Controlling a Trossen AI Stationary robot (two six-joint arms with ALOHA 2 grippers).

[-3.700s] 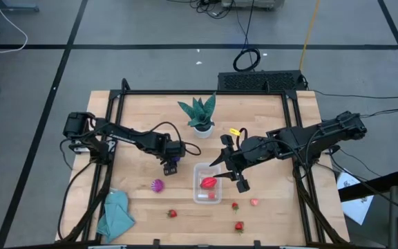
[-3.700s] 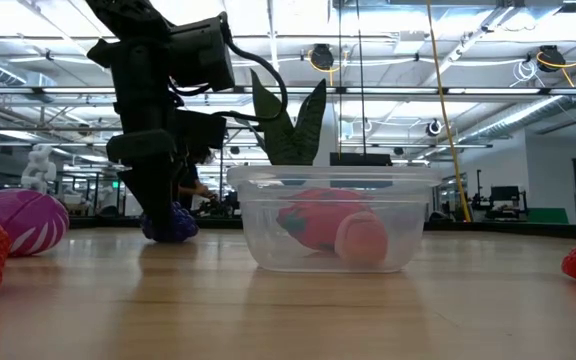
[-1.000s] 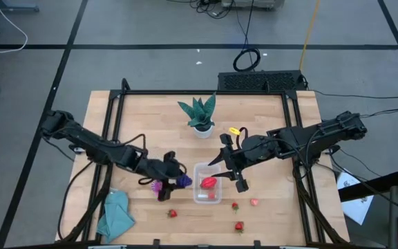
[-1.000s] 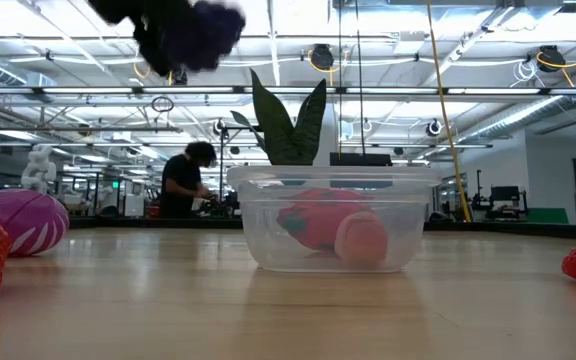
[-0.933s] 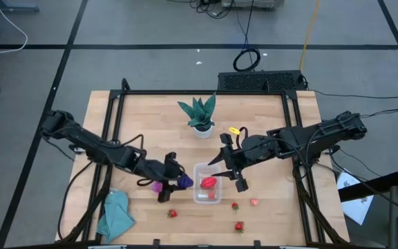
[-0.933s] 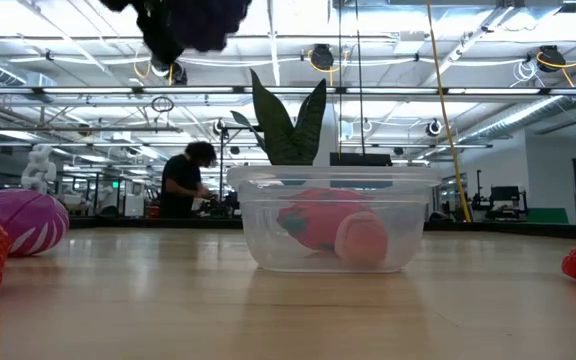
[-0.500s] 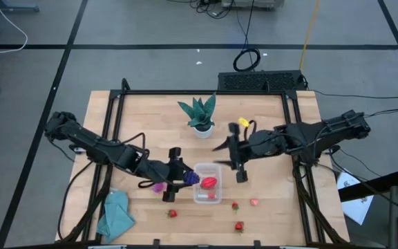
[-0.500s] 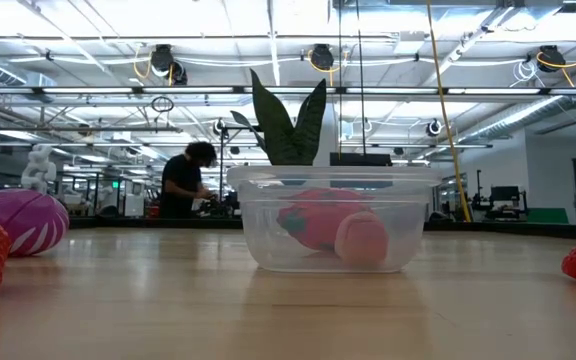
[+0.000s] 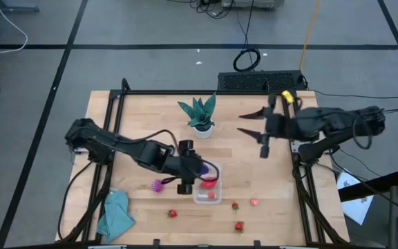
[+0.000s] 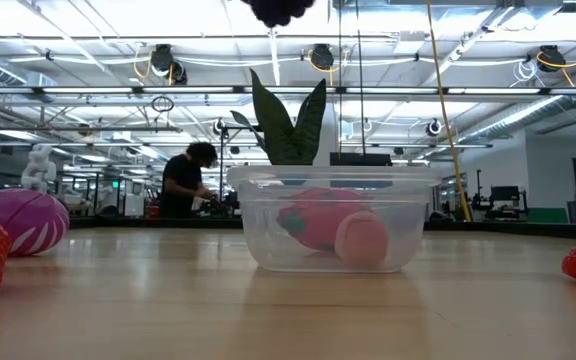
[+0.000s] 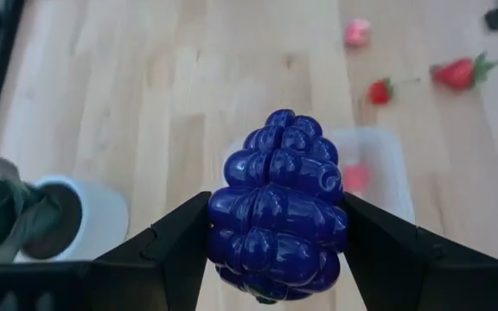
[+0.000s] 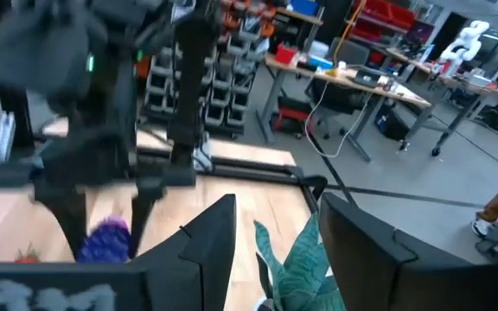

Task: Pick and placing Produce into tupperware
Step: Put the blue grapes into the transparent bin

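Dark purple fruit [image 11: 277, 207] sits clamped in the left end effector [image 9: 197, 169], held in the air at the tupperware's [image 9: 208, 195] far-left edge, above the table [image 9: 144, 117]. Inside the clear tupperware lie a red strawberry [image 10: 313, 218] and a pale pink piece [image 10: 361, 240]. A magenta fruit [image 9: 159, 185] rests just left of it, with red strawberries [image 9: 239, 225] scattered in front. The right end effector [image 9: 256, 122] hangs with fingers spread and nothing in them, well apart near the potted plant [image 9: 200, 114].
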